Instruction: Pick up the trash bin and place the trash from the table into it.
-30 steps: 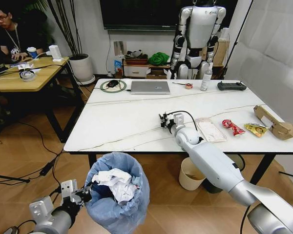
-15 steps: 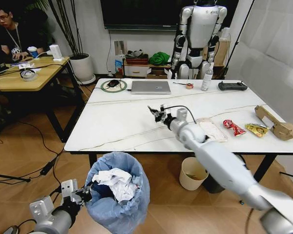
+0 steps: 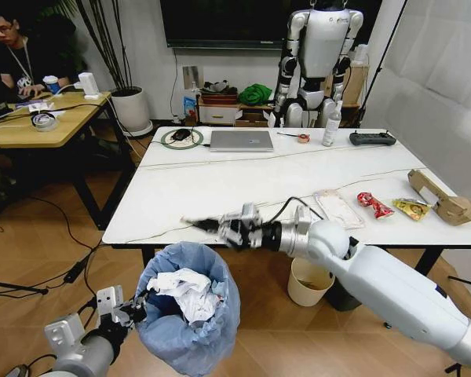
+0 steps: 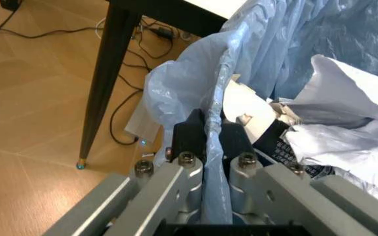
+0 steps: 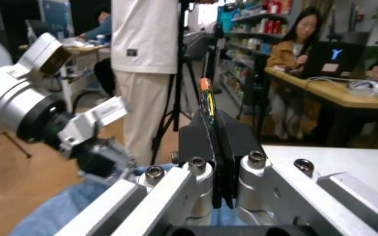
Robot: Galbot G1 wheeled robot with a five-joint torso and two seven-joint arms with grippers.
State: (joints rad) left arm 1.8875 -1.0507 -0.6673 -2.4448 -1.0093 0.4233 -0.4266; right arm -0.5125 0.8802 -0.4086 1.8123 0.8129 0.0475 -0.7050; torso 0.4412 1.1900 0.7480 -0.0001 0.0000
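- Step in hand, by my reading: carrying one piece of trash off the table (image 3: pixel 188 196) to the trash bin (image 3: pixel 190 310). The bin is off the floor-side of the table's near edge, gripped at its rim, and already holds crumpled white tissues (image 3: pixel 187 292).
- Right gripper (image 3: pixel 234 228): reached across the table's near edge, just above and behind the bin's rim. Fingers pressed together with almost no gap; a thin flat wrapper (image 5: pixel 206 98) with orange, yellow and green print is pinched between the pads and sticks out past the fingertips.
- Left gripper (image 4: pixel 213 140): low at the bin's near-left side. Fingers narrow, clamped on the rim through the light-blue bag liner (image 4: pixel 196 86); one pad outside the bag, one inside against the bin wall.
- Next move calls for, as I judge it: the pinched wrapper brought over the bag opening before the fingers part; the piece is light and may cling to a pad or drift past the rim.
- Left to clear, well beyond the right fingers on the table: clear plastic package (image 3: pixel 338 208), red wrapper (image 3: pixel 374 204), yellow wrapper (image 3: pixel 411 207), brown paper bag (image 3: pixel 443 199).
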